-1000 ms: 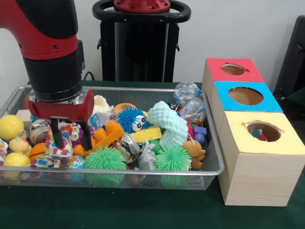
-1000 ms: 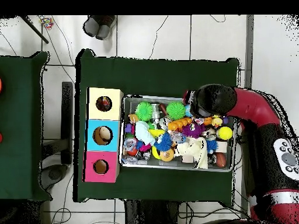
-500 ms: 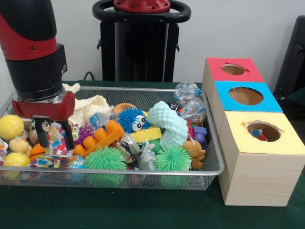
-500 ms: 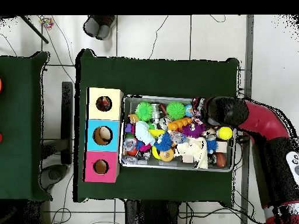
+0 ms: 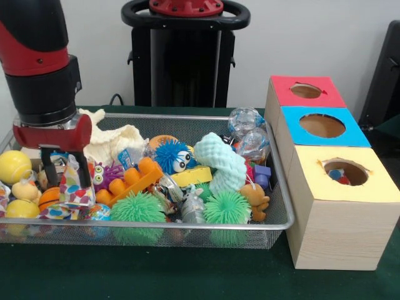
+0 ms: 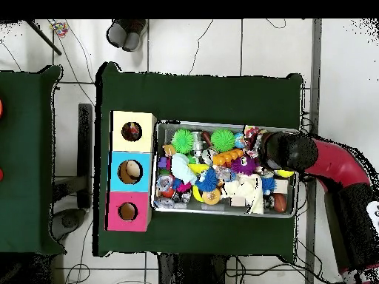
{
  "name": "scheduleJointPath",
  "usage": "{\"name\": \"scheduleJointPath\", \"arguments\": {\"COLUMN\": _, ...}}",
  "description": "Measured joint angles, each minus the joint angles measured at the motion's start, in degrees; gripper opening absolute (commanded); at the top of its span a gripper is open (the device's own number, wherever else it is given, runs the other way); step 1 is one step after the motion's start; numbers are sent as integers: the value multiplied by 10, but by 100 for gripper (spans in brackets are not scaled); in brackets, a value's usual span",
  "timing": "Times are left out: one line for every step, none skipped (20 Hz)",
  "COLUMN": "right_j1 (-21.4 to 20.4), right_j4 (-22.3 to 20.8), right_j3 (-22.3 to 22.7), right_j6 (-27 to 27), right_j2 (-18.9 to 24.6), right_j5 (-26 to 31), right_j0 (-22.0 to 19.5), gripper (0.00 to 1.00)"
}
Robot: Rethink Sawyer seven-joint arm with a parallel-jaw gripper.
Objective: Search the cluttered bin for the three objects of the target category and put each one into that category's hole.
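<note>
Hovering arm: the red and black arm [image 5: 37, 50] is seen coming down over the left end of the bin in the front view.
Claw: the gripper [image 5: 64, 181] is lowered among the toys with its two black fingers [image 5: 82, 169] spread apart; nothing is seen clamped.
Between the fingers: a polka-dot patterned pouch [image 5: 74, 187] is straddled, its peak rising into the gap; whether it is touched by either finger cannot be told.
Bin: the wire mesh bin [image 5: 187, 225] is set on the green table [image 5: 187, 275] and is crowded with toys.
Left end: a yellow ball [image 5: 14, 165] is lodged at the left wall, just beside the claw.
Behind the claw: a cream cloth [image 5: 115, 140] is heaped near the far rim.
Middle: an orange toy [image 5: 131, 178] is tilted beside a blue spiky ball with eyes [image 5: 172, 155]; a mint foam piece [image 5: 222, 164] is arched to their right.
Near rim: two green spiky balls [image 5: 137, 207] are resting against the mesh, one at each side of the centre.
Right end: a small bear figure [image 5: 255, 199] and clear balls [image 5: 245, 120] are found by the right wall.
Boxes: a red box [image 5: 284, 84], a blue box [image 5: 294, 128] and a yellow box [image 5: 375, 187] are lined up touching, just beside the bin's right wall, each with a round hole on top.
Yellow box's hole: small coloured items [image 5: 337, 175] are visible inside.
Overhead: the arm's end [image 6: 285, 151] is seen over one end of the bin [image 6: 226, 123], opposite the boxes.
</note>
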Motion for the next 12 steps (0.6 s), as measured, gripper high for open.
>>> {"name": "scheduleJointPath", "arguments": {"right_j1": -1, "right_j4": -7, "right_j3": 0, "right_j6": 0, "right_j2": 0, "right_j5": -4, "right_j0": 3, "gripper": 100}}
{"name": "scheduleJointPath", "arguments": {"right_j1": -1, "right_j4": -12, "right_j3": 1, "right_j6": 0, "right_j2": 0, "right_j5": -7, "right_j0": 6, "gripper": 100}}
{"name": "scheduleJointPath", "arguments": {"right_j1": -2, "right_j4": -17, "right_j3": 1, "right_j6": 0, "right_j2": 0, "right_j5": -11, "right_j0": 10, "gripper": 100}}
{"name": "scheduleJointPath", "arguments": {"right_j1": -2, "right_j4": -23, "right_j3": 2, "right_j6": 0, "right_j2": 0, "right_j5": -16, "right_j0": 15, "gripper": 100}}
{"name": "scheduleJointPath", "arguments": {"right_j1": -2, "right_j4": -27, "right_j3": 2, "right_j6": 0, "right_j2": 0, "right_j5": -19, "right_j0": 18, "gripper": 100}}
{"name": "scheduleJointPath", "arguments": {"right_j1": -2, "right_j4": -29, "right_j3": 2, "right_j6": 0, "right_j2": -1, "right_j5": -21, "right_j0": 20, "gripper": 100}}
{"name": "scheduleJointPath", "arguments": {"right_j1": -2, "right_j4": -32, "right_j3": 2, "right_j6": 0, "right_j2": -1, "right_j5": -23, "right_j0": 22, "gripper": 100}}
{"name": "scheduleJointPath", "arguments": {"right_j1": 0, "right_j4": -36, "right_j3": 2, "right_j6": 0, "right_j2": -2, "right_j5": -27, "right_j0": 26, "gripper": 100}}
{"name": "scheduleJointPath", "arguments": {"right_j1": 2, "right_j4": -40, "right_j3": 2, "right_j6": 0, "right_j2": -3, "right_j5": -31, "right_j0": 30, "gripper": 100}}
{"name": "scheduleJointPath", "arguments": {"right_j1": 6, "right_j4": -43, "right_j3": 2, "right_j6": 0, "right_j2": -4, "right_j5": -36, "right_j0": 33, "gripper": 100}}
{"name": "scheduleJointPath", "arguments": {"right_j1": 10, "right_j4": -45, "right_j3": 2, "right_j6": 0, "right_j2": -4, "right_j5": -41, "right_j0": 35, "gripper": 100}}
{"name": "scheduleJointPath", "arguments": {"right_j1": 17, "right_j4": -49, "right_j3": 2, "right_j6": 0, "right_j2": -5, "right_j5": -48, "right_j0": 38, "gripper": 100}}
